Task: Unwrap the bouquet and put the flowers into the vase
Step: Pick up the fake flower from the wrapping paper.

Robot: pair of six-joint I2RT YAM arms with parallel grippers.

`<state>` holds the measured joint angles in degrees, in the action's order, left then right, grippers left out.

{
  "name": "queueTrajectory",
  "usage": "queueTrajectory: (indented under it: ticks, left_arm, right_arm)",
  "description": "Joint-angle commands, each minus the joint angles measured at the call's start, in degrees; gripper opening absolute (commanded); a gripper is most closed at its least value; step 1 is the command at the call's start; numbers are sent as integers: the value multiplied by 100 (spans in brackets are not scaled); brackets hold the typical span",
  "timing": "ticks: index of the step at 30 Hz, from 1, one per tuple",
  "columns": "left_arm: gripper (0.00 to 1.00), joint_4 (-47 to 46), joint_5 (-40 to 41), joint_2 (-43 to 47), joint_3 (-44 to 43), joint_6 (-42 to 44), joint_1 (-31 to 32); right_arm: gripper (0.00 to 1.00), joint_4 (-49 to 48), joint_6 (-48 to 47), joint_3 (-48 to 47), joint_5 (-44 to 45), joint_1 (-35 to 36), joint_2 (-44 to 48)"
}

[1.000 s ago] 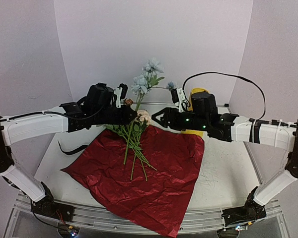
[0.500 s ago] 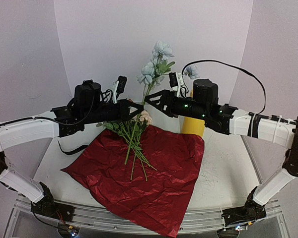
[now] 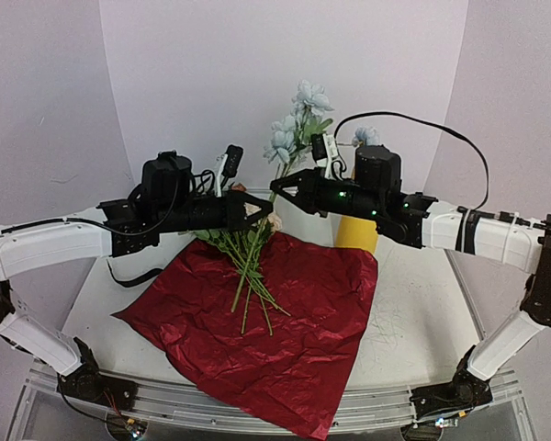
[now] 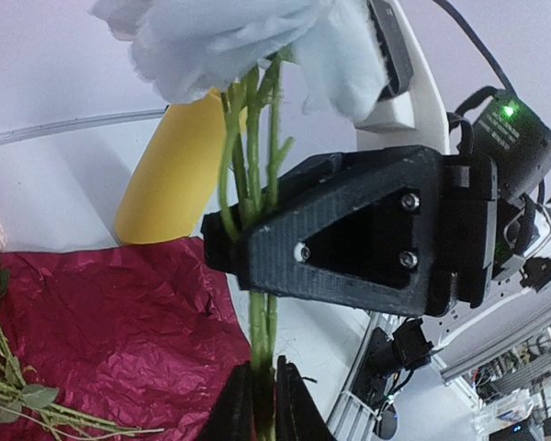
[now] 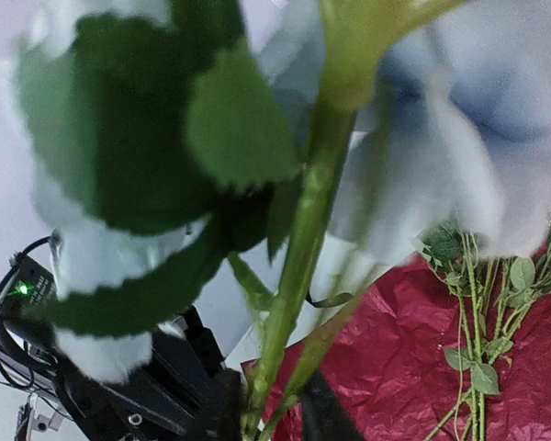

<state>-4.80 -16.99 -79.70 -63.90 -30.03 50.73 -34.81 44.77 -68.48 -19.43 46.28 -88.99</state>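
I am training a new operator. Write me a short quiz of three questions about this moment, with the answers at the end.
1. True or false: the red paper is rolled up and tied.
2. Choose one. The left gripper and the right gripper are: A. both shut on the stems of the blue flowers; B. both open and empty; C. one shut, one open.
3. In a few words: where do the other flowers lie?

Key
1. False: it lies spread open on the table.
2. A.
3. On the red paper.
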Motion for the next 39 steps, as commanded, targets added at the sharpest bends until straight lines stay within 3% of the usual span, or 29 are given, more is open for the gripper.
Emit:
queueTrajectory:
  ticks: [1,4,7,20,28,39]
  left_arm:
    - [51,-401,-131,45,-57,74,43]
    - [78,-393,-66,172,78,102,42]
    - [85,-392,93,330,232,145,42]
    - [85,-355,383,536,492,207,44]
    - [84,-335,507,459,463,171,44]
    - [83,-262,645,416,515,186,46]
  right_arm:
    - [8,-223,-205,-265,242,10,166]
    - [8,182,-725,-312,787,0,403]
    - [7,765,-1383,-476,1504,-9,627]
    - [7,1345,-4488,-1521,4764,-13,1113]
    - [6,1078,-6128,-3171,5539,-228,251]
    - [7,909,-6421,-4345,5643,-838,-590]
